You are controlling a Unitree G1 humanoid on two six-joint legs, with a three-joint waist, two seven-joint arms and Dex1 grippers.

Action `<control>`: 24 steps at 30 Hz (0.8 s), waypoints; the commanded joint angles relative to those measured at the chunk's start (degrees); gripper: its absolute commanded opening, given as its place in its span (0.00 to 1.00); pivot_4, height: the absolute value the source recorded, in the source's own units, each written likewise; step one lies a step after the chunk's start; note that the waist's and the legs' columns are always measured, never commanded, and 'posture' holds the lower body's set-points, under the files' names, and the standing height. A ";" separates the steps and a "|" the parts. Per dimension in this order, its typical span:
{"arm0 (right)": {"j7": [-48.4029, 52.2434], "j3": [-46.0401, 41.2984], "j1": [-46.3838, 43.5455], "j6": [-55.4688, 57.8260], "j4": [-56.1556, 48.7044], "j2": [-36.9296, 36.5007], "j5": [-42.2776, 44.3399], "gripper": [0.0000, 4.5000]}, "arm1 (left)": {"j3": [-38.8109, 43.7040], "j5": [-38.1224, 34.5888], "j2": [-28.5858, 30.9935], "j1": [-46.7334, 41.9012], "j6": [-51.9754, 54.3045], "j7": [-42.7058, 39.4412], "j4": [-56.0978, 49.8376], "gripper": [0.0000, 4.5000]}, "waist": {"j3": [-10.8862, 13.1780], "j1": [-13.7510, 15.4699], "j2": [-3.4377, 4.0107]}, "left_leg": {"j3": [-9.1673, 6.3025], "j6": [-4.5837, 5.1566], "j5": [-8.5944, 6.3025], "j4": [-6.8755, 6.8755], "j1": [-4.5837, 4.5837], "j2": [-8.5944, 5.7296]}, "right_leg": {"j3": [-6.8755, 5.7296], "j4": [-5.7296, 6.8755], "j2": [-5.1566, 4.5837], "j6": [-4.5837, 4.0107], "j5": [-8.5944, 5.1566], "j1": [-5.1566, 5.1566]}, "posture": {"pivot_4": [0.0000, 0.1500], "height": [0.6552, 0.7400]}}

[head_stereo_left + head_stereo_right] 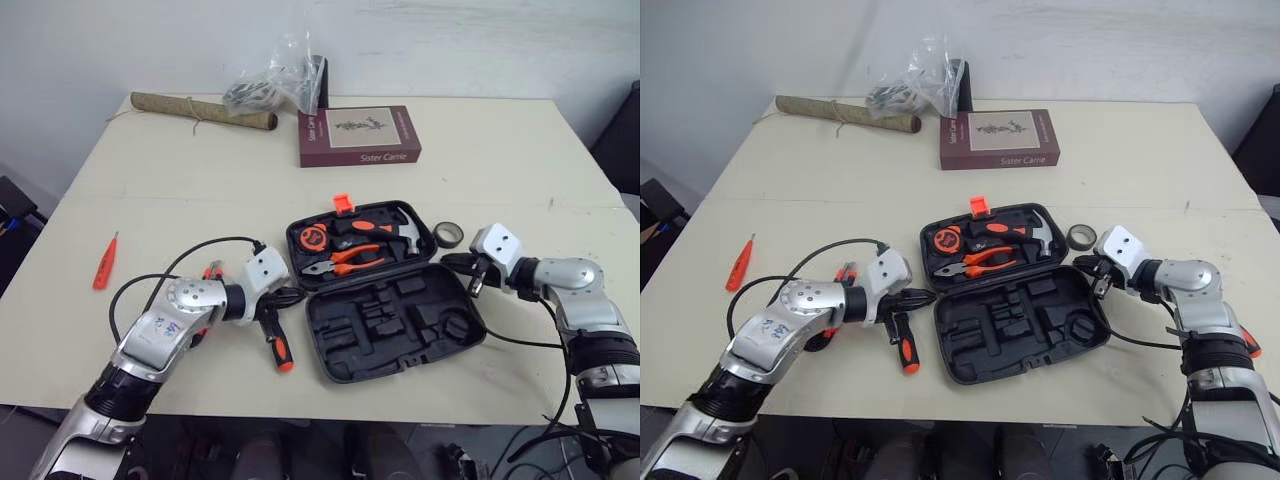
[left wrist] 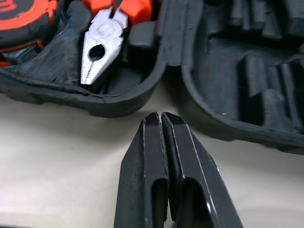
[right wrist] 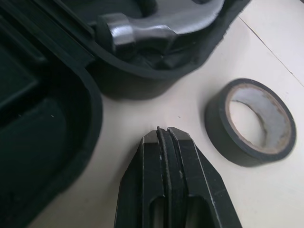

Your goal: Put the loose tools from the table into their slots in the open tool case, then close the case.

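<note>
Frankly, a few things are hard to read from the head views. At lower left of centre a red-handled tool (image 1: 212, 269) pokes out from behind the left forearm, and so much of it is covered that I cannot say what it is. The black-and-orange screwdriver (image 1: 278, 348) lies just below the left gripper (image 2: 160, 116) with its shaft end tucked under the fingers and a cable. The tool case (image 1: 345, 345) lies open in the middle of the frame on the table (image 1: 200, 190). Its upper half holds a tape measure (image 1: 313, 237), orange-handled pliers (image 1: 348, 260) and a hammer (image 1: 398, 230), while its lower half is dark moulded recesses whose shapes blur together. The left gripper has its two fingers pressed flat together on nothing, the tips just beside the case's left edge where the two halves meet, with the plier nose just past the rim. The right gripper (image 3: 164, 130) is likewise clenched and empty. It points at the gap between the case's right edge and a roll of black tape (image 3: 214, 118), which lies on the table near the hammer end of the case, apart from the fingers. A slim orange screwdriver (image 1: 105, 260) lies alone at far left, well apart from the case. Along the top of the frame sit a maroon book (image 1: 360, 137), a rolled mat (image 1: 200, 110) and a clear bag (image 1: 280, 80) whose contents I cannot make out.
</note>
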 commanded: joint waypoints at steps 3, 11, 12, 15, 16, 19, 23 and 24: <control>2.95 0.45 -0.08 -1.06 -3.08 0.60 0.78 0.01 | -0.49 2.10 -2.08 -1.87 -0.16 -0.52 1.76 0.01 | 0.00 0.10 0.00 | -0.01 0.00 0.00 0.00 -0.01 0.00 | -0.01 0.00 0.00 0.00 0.00 0.00 | 1.00 1.00; 10.42 -0.42 5.63 2.65 -13.54 -1.16 5.23 0.01 | -0.82 3.05 -2.45 -1.66 -2.56 -3.61 1.90 0.01 | 0.00 0.20 0.00 | -0.02 0.00 0.00 0.00 -0.01 -0.01 | -0.02 0.02 -0.01 0.00 0.00 0.00 | 1.00 1.00; 10.85 -0.63 6.74 3.40 -15.17 -1.71 5.67 0.01 | -0.80 3.04 -2.44 -1.50 -3.07 -4.12 1.62 0.01 | 0.00 0.22 0.00 | -0.03 0.00 0.00 0.00 -0.02 -0.01 | -0.02 0.01 -0.01 0.00 0.00 0.00 | 1.00 1.00; 11.10 -1.41 9.89 5.90 -19.58 -3.12 6.77 0.01 | -0.92 3.37 -2.15 -0.92 -3.86 -5.36 0.77 0.01 | 0.00 0.26 0.00 | -0.04 0.00 0.00 0.00 -0.03 -0.01 | -0.03 0.00 -0.02 0.00 0.00 0.00 | 1.00 1.00; 10.99 -1.66 10.88 6.51 -20.82 -3.54 7.01 0.01 | -0.96 3.51 -2.07 -0.70 -4.01 -5.63 0.61 0.01 | 0.00 0.27 0.00 | -0.05 0.00 0.00 0.00 -0.03 -0.01 | -0.03 0.00 -0.02 0.00 0.00 0.00 | 1.00 1.00; 10.44 -2.45 13.82 8.29 -24.00 -4.55 7.60 0.01 | -0.97 3.91 -2.06 -0.13 -4.59 -6.11 0.39 0.01 | 0.00 0.30 0.00 | -0.05 0.00 0.00 0.00 -0.03 -0.02 | -0.03 -0.01 -0.03 0.00 0.00 0.00 | 1.00 1.00; 9.40 -3.43 16.41 9.68 -26.41 -5.14 7.61 0.01 | -1.25 4.86 -2.04 0.42 -5.76 -6.66 0.62 0.01 | 0.00 0.34 0.00 | -0.06 0.01 0.00 0.00 -0.03 -0.02 | -0.03 -0.01 -0.03 0.00 0.00 0.00 | 1.00 1.00; 9.09 -3.61 16.85 9.67 -26.64 -5.23 7.49 0.01 | -1.37 5.15 -2.03 0.55 -6.05 -6.76 0.76 0.01 | 0.00 0.34 0.00 | -0.06 0.01 0.00 0.00 -0.03 -0.03 | -0.03 -0.01 -0.04 0.00 0.00 0.00 | 1.00 1.00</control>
